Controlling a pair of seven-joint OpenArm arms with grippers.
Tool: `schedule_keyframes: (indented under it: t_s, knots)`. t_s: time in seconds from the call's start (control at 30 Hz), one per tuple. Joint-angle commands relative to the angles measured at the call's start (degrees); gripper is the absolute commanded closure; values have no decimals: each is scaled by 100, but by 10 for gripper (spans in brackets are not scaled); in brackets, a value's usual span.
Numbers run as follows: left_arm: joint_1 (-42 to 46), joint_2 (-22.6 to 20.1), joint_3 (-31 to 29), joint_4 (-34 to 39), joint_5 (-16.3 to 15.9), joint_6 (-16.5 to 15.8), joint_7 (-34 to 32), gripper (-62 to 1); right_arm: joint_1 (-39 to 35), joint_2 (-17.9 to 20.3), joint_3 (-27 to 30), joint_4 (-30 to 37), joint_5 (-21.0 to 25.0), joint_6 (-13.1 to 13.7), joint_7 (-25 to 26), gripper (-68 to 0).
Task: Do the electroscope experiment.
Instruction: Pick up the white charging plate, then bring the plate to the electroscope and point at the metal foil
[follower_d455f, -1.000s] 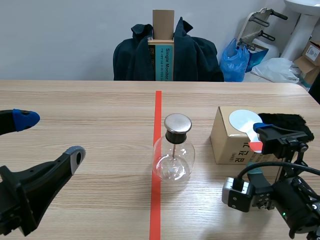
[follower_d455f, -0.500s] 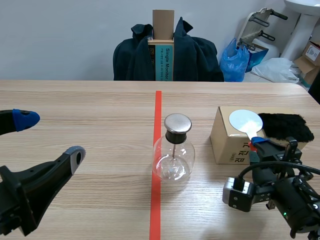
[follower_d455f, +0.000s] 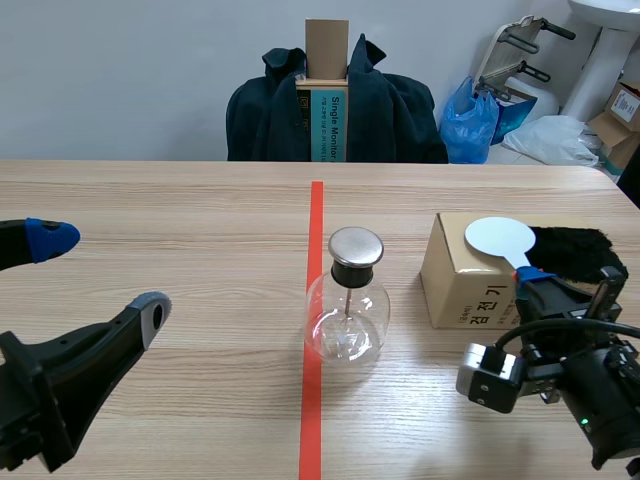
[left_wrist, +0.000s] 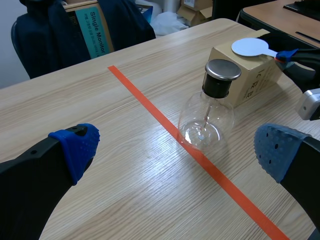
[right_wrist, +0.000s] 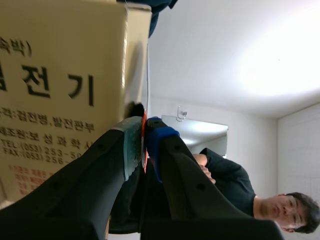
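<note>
Pickup step: right end effector (follower_d455f: 535, 278) clamped on handle of disc paddle (follower_d455f: 500, 238), at top of box (follower_d455f: 465, 290), right of electroscope (follower_d455f: 347, 300). Left end effector (follower_d455f: 100, 273) agape, left of electroscope. Next, likely: lift, rub on fur (follower_d455f: 575, 250).

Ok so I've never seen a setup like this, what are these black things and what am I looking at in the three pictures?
It is a robot with two black arms, each ending in two padded fingers. The wide picture looks across the table from between the arms. The other two come from cameras on the wrists. On the table, a glass flask with a metal cap stands on a red tape line. Beside it is a cardboard box with black fur on top and a white disc over it. The left fingers are open and hold nothing. The right fingers are shut on the disc's thin handle, seen close up in the right wrist picture.
</note>
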Motion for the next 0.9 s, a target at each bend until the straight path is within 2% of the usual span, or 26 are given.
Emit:
schedule_keyframes:
  t_s: [0.0, 0.07, 0.27, 0.37, 0.53, 0.67, 0.73, 0.87]
  knots:
    - [-17, -13, 37, 96, -39, 31, -83, -623, -127, 168, 203, 352, 157, -133, -39, -8]
    - [-17, -13, 37, 96, -39, 31, -81, -623, -282, 243, 313, 638, 323, -234, -39, -8]
    - [-17, -15, 37, 96, -39, 31, -81, -623, -844, 463, 734, 1781, 748, -240, -50, -8]
    - [-17, -15, 37, 96, -37, 31, -81, -623, -1021, 509, 975, 2371, 1060, -454, -98, -8]
    - [-26, -17, 44, 33, 52, 31, -26, -620, -1064, 503, 1316, 3091, 1513, -454, -190, -8]
    - [-444, -90, 284, -358, 74, 26, 444, -188, -1064, 503, 1486, 3578, 1738, -454, -341, -8]
    - [-868, -225, 577, -754, 72, 4, 527, -29, -1064, 503, 1547, 3801, 1816, -454, -435, -8]
    - [-1952, -402, 1292, -1816, 72, -109, 337, -19, -1064, 452, 1591, 4181, 1816, -454, -673, -8]
